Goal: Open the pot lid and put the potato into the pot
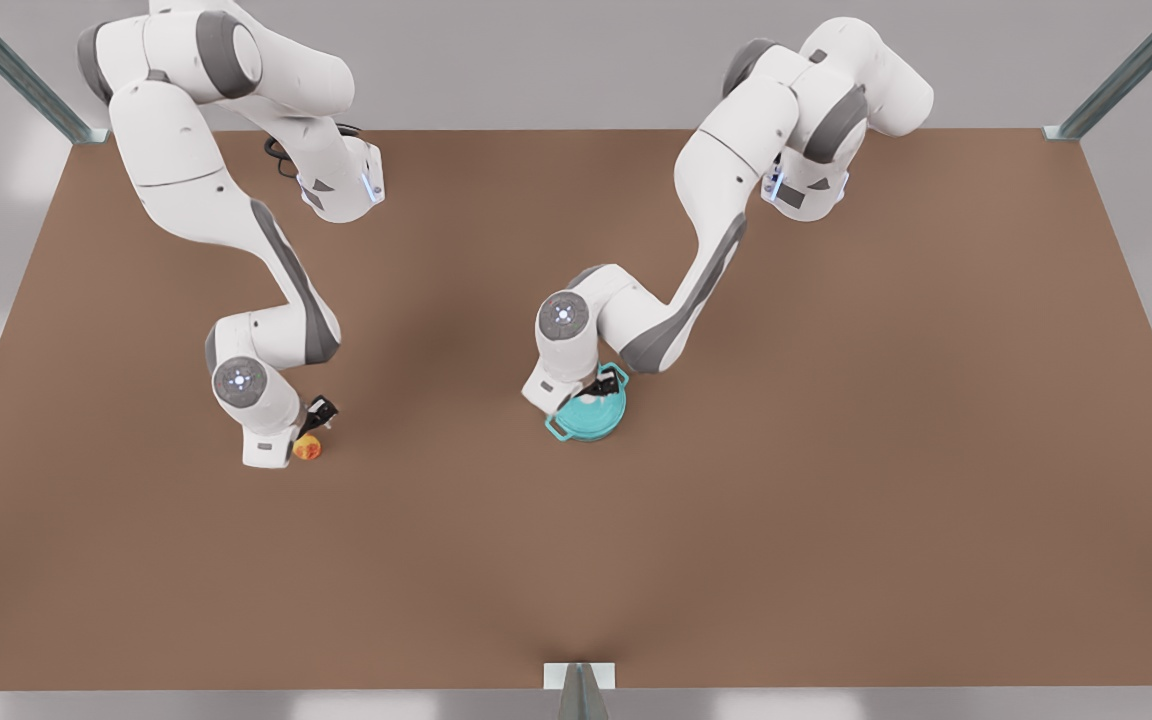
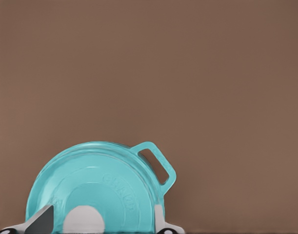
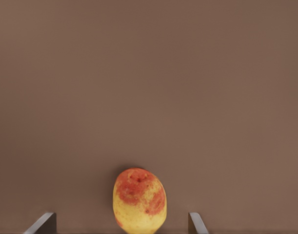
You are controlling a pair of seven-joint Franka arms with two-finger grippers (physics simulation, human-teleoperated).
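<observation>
The teal pot (image 1: 584,428) stands mid-table with the teal pot lid (image 2: 105,180) closed on it; one loop handle (image 2: 158,165) sticks out to the side. My left gripper (image 1: 604,385) hangs right over the lid, open, its fingers (image 2: 41,222) well apart on either side of the white knob (image 2: 84,219). The potato (image 3: 139,200), yellow with an orange-red patch, lies on the table toward the front view's left (image 1: 307,449). My right gripper (image 1: 319,415) is low over it, open, and the fingertips (image 3: 196,223) flank the potato without touching it.
The brown table (image 1: 836,450) stretches wide around both objects. Metal frame posts stand at the far corners (image 1: 1116,80) and at the middle of the near edge (image 1: 579,690).
</observation>
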